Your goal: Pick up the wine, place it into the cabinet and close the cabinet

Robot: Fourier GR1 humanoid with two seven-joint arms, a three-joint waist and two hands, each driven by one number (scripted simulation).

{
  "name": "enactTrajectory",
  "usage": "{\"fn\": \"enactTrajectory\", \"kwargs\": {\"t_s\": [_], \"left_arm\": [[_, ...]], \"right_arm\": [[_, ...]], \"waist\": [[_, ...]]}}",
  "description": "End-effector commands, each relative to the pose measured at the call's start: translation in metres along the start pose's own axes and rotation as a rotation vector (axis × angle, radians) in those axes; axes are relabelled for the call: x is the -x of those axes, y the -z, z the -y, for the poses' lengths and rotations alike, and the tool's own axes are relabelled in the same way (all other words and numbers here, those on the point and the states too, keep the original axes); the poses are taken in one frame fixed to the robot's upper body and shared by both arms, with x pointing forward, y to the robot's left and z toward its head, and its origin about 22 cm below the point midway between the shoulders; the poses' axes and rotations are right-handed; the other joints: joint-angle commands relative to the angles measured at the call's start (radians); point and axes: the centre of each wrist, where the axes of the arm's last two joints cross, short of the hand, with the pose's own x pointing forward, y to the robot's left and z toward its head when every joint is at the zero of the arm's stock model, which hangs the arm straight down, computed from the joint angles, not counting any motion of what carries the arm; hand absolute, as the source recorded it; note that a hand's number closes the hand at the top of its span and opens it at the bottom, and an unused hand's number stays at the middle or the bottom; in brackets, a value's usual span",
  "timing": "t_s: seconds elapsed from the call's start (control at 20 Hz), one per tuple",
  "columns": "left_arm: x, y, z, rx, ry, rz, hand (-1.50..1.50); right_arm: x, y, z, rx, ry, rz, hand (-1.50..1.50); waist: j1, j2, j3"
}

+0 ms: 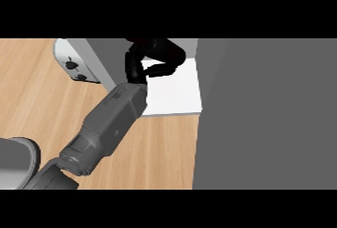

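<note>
Wooden counter (164,151) fills the lower view, and the grey cabinet (263,111) stands on the right with its white shelf (178,95) exposed. I see only one arm. The forearm (108,122) runs in from lower left, and the left hand (158,49) is up at the top edge over that shelf. Its fingers (172,62) are curled, and a dark, rounded shape shows over the shelf. The wine (134,40) shows as a dark red sliver at the top edge, right against the hand's left side (can't tell if touching or held). A white appliance (74,62) with knobs sits upper left, apart from the hand.
</note>
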Motion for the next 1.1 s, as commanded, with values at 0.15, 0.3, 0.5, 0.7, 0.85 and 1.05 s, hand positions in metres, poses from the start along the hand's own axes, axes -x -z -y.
{"fn": "enactTrajectory", "kwargs": {"t_s": [0.15, 0.3, 0.5, 0.7, 0.85, 1.05], "left_arm": [[-0.002, 0.018, -0.016, -0.077, 0.188, 0.029, -1.50], [0.013, 0.018, -0.034, -0.075, 0.210, 0.000, -1.50], [0.010, 0.019, -0.029, -0.075, 0.217, -0.027, -1.50], [0.007, 0.023, -0.033, -0.144, 0.266, -0.001, -1.50], [0.004, 0.028, -0.039, -0.107, 0.252, 0.017, -1.50], [0.011, 0.018, -0.030, -0.060, 0.204, 0.056, -1.50]], "right_arm": [[-0.028, -0.017, -0.006, -0.023, 0.069, 0.072, -1.50], [-0.027, -0.015, -0.002, -0.042, 0.070, 0.058, -1.50], [-0.033, -0.019, -0.010, -0.054, 0.078, 0.073, -1.50], [-0.029, -0.021, -0.003, -0.071, 0.059, 0.069, -1.50], [-0.023, -0.018, -0.007, -0.062, 0.064, 0.064, -1.50], [-0.030, -0.029, -0.004, -0.075, 0.066, 0.059, -1.50]], "waist": [[-0.012, 0.005, 0.000], [-0.011, 0.008, -0.001], [-0.017, 0.008, -0.001], [-0.020, 0.008, 0.000], [-0.023, 0.012, -0.001], [-0.018, 0.006, 0.000]]}}
